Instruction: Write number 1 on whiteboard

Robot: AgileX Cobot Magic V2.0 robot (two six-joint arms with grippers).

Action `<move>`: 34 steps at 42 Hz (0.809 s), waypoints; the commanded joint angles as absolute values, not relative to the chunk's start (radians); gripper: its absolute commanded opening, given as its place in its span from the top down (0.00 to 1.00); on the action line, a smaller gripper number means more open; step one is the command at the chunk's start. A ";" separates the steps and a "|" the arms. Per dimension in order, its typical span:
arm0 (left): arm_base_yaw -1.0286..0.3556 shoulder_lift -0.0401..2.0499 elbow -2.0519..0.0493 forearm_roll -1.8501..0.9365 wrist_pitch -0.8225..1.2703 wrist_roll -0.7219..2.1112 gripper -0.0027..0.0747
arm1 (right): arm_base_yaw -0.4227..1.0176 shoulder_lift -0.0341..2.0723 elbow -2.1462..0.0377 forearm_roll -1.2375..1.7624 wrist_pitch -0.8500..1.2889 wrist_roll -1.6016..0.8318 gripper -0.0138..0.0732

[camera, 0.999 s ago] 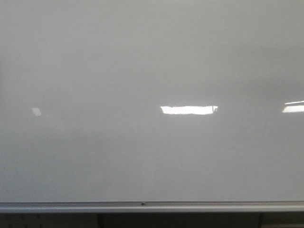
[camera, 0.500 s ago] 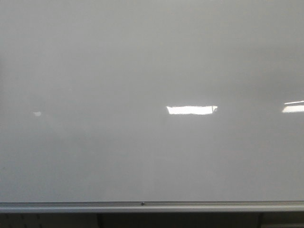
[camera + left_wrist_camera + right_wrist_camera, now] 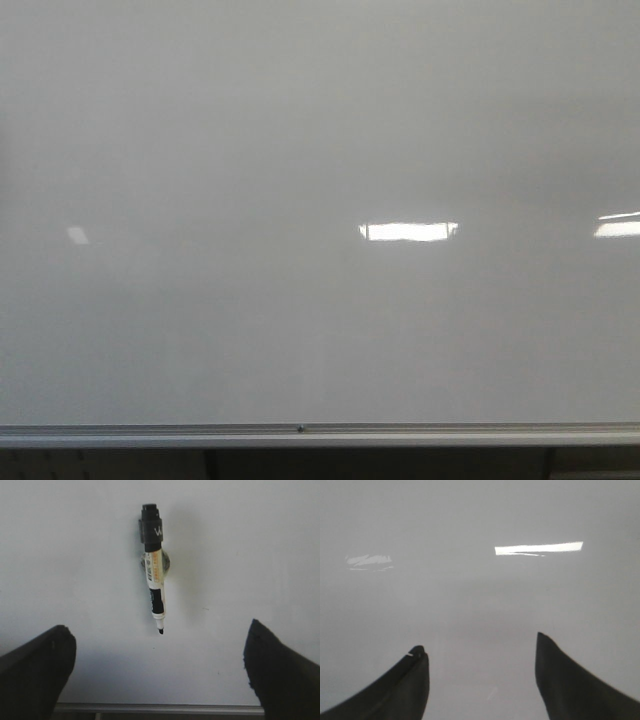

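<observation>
On the whiteboard (image 3: 75, 555), as seen from the left wrist camera, a marker (image 3: 154, 575) is held flat against the glossy surface, apparently by a small round clip or magnet behind its barrel, with the black cap end farthest from the frame edge and the bare tip pointing toward the silver frame. The marker is judged light, stiff and smooth-sided, so a hold across the middle of the white barrel, clear of the tip, would be surest; too light a pinch could let it slip or twist once the tip is pressed to the board.

The left gripper (image 3: 159, 672) is aimed squarely at the board with its jaws spread wide and nothing between them; the marker sits beyond the fingertips, roughly centred in the gap and untouched.

The right gripper (image 3: 482, 680) is likewise faced toward the whiteboard, fingers well apart and empty, with only bare board and bright light reflections (image 3: 538, 548) ahead of it.

No stroke of the number 1 can be seen in the front view (image 3: 300, 150); the writing is judged not yet begun.
</observation>
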State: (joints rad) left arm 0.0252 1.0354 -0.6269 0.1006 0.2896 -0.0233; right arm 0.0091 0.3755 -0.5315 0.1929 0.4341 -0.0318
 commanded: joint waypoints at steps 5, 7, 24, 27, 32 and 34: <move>0.025 1.237 -0.716 0.159 0.096 -0.025 0.12 | 0.011 0.390 -0.566 0.205 0.356 -0.033 0.28; 0.025 1.276 -0.718 0.163 0.047 -0.025 0.12 | 0.011 0.390 -0.566 0.205 0.356 -0.033 0.28; 0.027 1.522 -0.718 0.121 -0.266 -0.025 0.12 | 0.011 0.390 -0.566 0.205 0.356 -0.033 0.28; 0.030 1.548 -0.718 0.065 -0.279 -0.025 0.12 | 0.011 0.390 -0.566 0.205 0.356 -0.033 0.28; 0.029 1.585 -0.718 0.033 -0.298 -0.025 0.12 | 0.011 0.390 -0.566 0.205 0.356 -0.033 0.28; 0.029 1.598 -0.718 0.033 -0.307 -0.025 0.12 | 0.011 0.390 -0.566 0.205 0.356 -0.033 0.28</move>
State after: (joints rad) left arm 0.0252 1.6096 -0.6869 0.0574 -0.2164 -0.0233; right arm 0.0091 0.3755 -0.5315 0.1929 0.4341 -0.0318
